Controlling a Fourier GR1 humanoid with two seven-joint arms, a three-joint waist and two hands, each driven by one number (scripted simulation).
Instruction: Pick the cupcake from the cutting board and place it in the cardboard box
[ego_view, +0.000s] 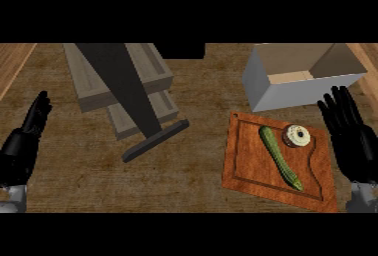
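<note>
A small cupcake (297, 135) with pale frosting stands upright on a reddish wooden cutting board (251, 172), near the board's far right corner. Behind the board stands an open cardboard box (275, 85), grey outside and tan inside. My right hand (353, 142) is open with straight fingers pointing away, just right of the board and the cupcake, not touching either. My left hand (22, 145) rests open at the view's left edge, fingers up.
A long green cucumber (280, 157) lies along the board beside the cupcake. A wooden block stand with a dark slanted bar (125, 92) takes up the counter's centre left. The counter's wooden edge runs along the far left.
</note>
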